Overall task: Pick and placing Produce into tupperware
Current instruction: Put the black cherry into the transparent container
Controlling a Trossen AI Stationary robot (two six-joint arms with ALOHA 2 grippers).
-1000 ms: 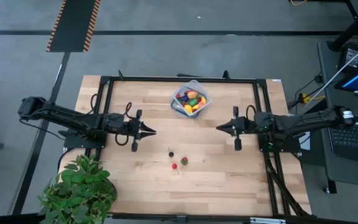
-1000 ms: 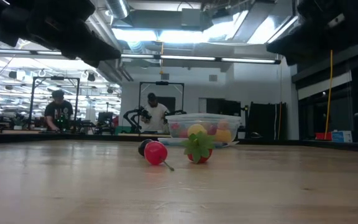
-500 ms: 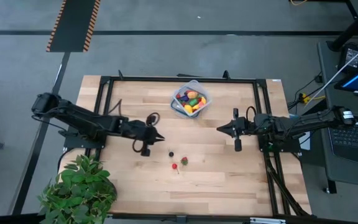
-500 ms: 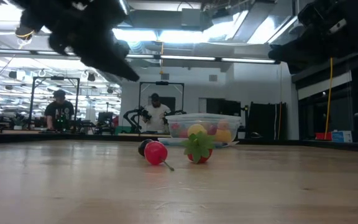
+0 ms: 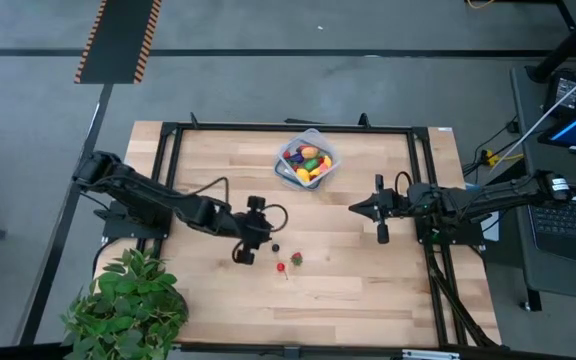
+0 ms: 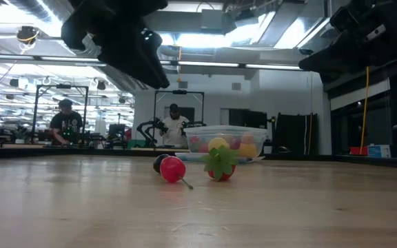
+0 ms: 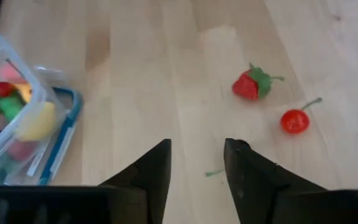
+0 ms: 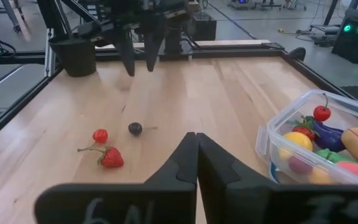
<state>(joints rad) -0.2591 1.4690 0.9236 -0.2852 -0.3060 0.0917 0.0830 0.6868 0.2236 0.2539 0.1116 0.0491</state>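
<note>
Left claw (image 7: 196, 163) advanced, parted; round glossy cherry (image 7: 294, 121).

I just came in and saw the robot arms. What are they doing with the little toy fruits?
The robot is putting toy produce into the tupperware, which already holds many pieces. Three are left on the table: a strawberry, a red cherry and a small dark berry. The left gripper hangs just above them, fingers apart, holding nothing. The right gripper waits shut, off to the side.
</note>
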